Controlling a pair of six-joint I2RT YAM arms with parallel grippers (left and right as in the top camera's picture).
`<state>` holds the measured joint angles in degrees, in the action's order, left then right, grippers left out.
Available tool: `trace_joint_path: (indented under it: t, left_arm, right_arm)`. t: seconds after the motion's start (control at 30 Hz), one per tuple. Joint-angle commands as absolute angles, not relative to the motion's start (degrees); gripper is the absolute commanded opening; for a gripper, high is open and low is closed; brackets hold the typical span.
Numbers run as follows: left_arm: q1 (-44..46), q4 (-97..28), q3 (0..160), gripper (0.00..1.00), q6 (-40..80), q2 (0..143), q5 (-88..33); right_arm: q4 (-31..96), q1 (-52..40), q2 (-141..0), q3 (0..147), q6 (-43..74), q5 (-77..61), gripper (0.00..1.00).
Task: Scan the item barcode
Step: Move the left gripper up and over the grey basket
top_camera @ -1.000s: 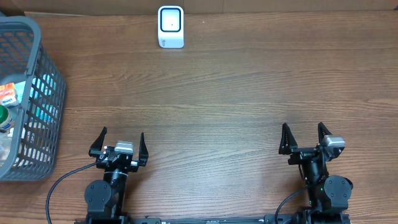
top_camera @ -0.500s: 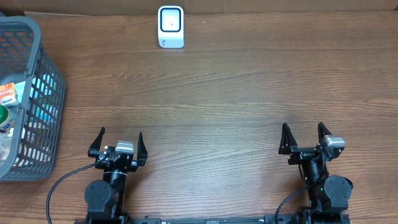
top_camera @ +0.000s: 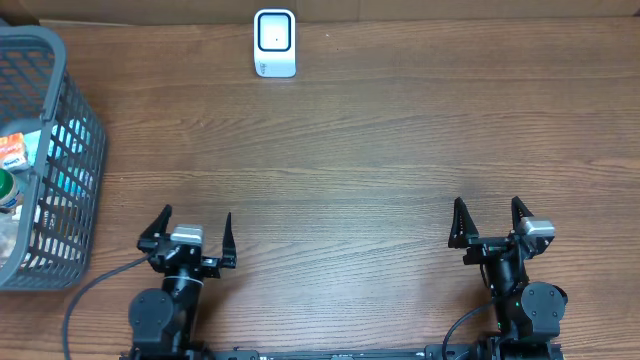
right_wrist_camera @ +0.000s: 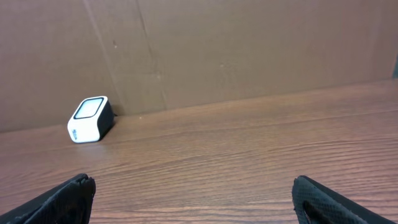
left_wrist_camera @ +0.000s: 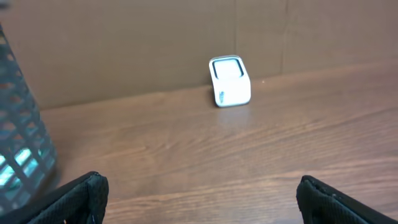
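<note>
Surface: wood-grain table (top_camera: 350, 150), with a brown cardboard wall (right_wrist_camera: 249, 50) at the far side.
Step in hand: by my judgement the pick comes first, since no item is out on the table yet.
Left gripper (top_camera: 196, 216): fingers spread wide with nothing between them.
Right gripper (top_camera: 487, 205): fingers likewise wide apart and empty.
Items: inside the grey basket (top_camera: 75, 170), outboard of the left gripper's left finger and ahead of it. An orange-and-white packet (top_camera: 12, 150) and a green-capped thing (top_camera: 5, 185) show through the open top. No barcode can be made out.
Scanner (top_camera: 274, 42): a white block with a dark-rimmed window, far ahead of both pairs of fingers by the wall. It is a little right of the left gripper's right finger and well left of the right gripper's.
Next move: the left arm is nearer. It probably has to rise over the basket rim, come down from above, close on one item, then turn its barcode to the window.
In the way: the basket's mesh wall stands between the left fingers and the items.
</note>
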<state>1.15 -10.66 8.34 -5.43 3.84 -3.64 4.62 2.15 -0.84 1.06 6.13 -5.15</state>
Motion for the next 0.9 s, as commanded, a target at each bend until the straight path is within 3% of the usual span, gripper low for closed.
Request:
trace_joint_path:
  t: [0.0,0.23,0.6,0.7,0.87]
  left_arm:
    - [1.41,-12.56,17.98,1.0,-2.96,9.52,-4.29]
    - [1.43,-27.46,42.72,1.0,0.05,30.76,-5.67]
    - [1.43,-71.88,95.07,1.0,0.05,66.87,-9.96]
    - [1.43,-78.22,102.76,1.0,0.03,73.3,-13.58]
    - [1.43,-78.5,104.2,1.0,0.19,79.7,-14.85]
  right_arm:
    - [4.36,1.89,-0.23,0.45,5.91,-5.23,1.0]
    - [4.36,1.89,-0.23,0.45,5.91,-5.23,1.0]
    - [4.36,1.89,-0.23,0.45,5.91,-5.23,1.0]
    - [4.36,1.89,-0.23,0.45,5.91,-5.21,1.0]
    - [4.36,1.89,-0.23,0.45,5.91,-5.23,1.0]
